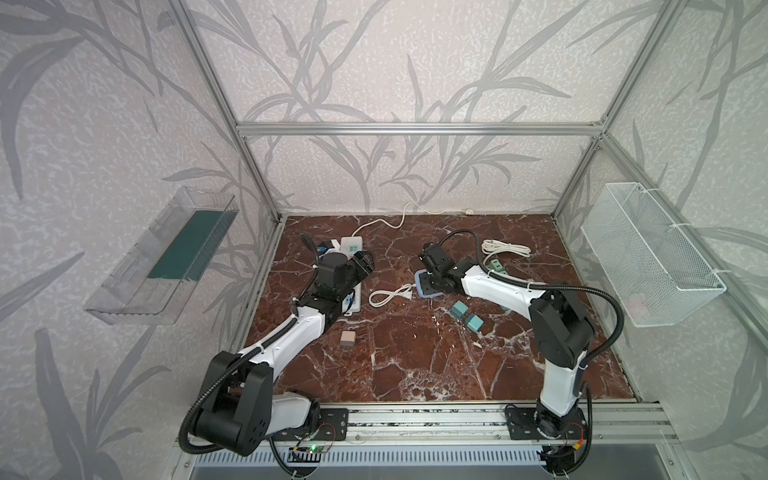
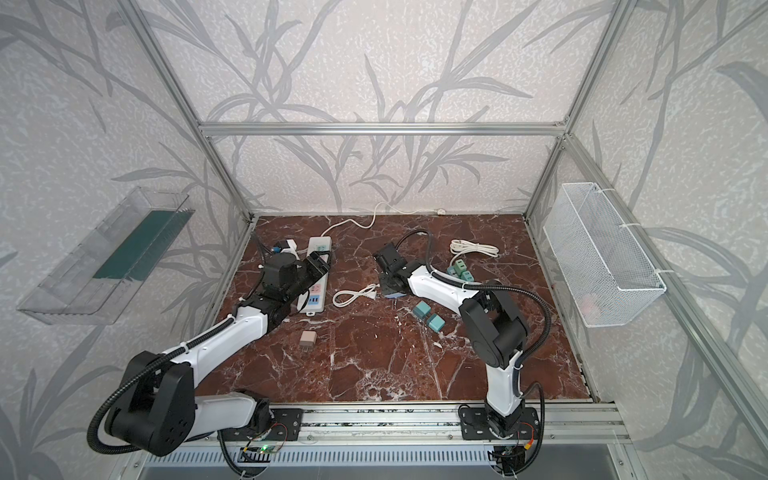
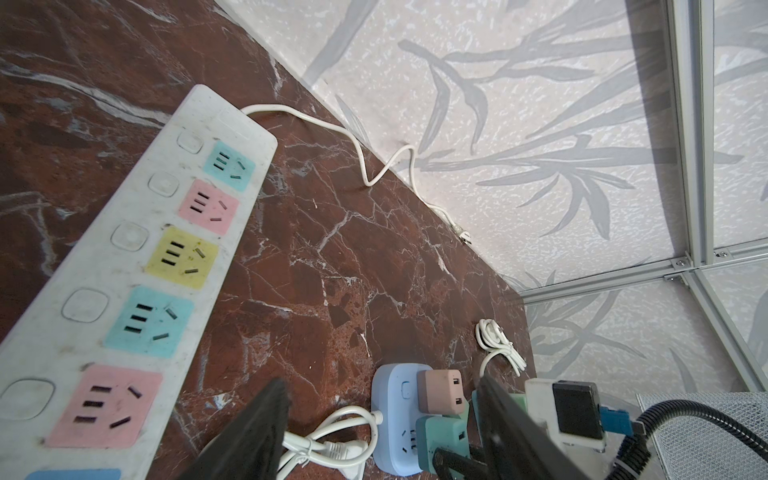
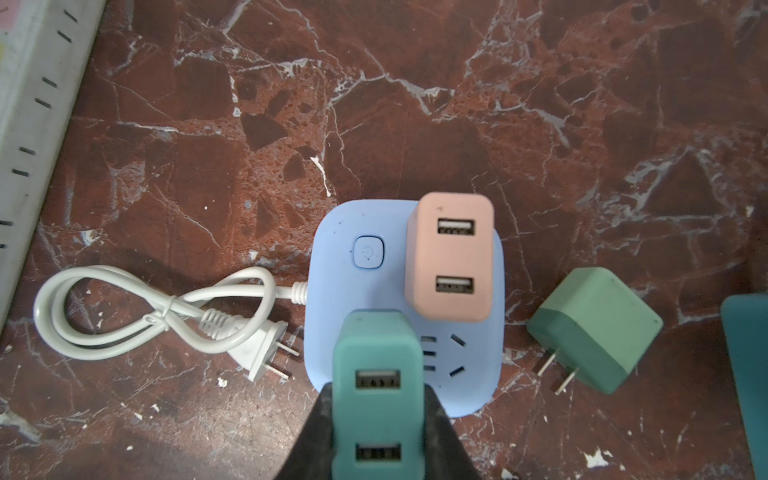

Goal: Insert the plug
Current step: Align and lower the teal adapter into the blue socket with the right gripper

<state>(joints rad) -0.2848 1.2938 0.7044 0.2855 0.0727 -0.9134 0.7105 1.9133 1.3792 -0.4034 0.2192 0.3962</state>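
Teal plug (image 4: 376, 353) is clamped in the right tool (image 4: 378, 399), standing over one outlet of the blue socket (image 4: 332, 299). Its prongs are hidden, so I cannot tell whether they are seated. A pink plug (image 4: 451, 257) stands in the same socket just beside it, crowding that side, and one bare outlet shows next to the teal plug.

A tied white cord (image 4: 158, 316) lies on the table (image 4: 540, 124) on one side of the socket. A green plug (image 4: 594, 336) lies tipped over on the other side, prongs toward the socket.

The left tool (image 3: 380, 384) hangs with jaws apart and nothing between them, above the white strip (image 3: 124, 257), where five coloured outlets show whole.

In a top view, three loose plugs lie on the table: a green pair (image 1: 459, 309) side by side and a beige plug (image 1: 347, 338) near the left arm. There are two coiled cords, the second (image 1: 505, 248) behind the right arm.
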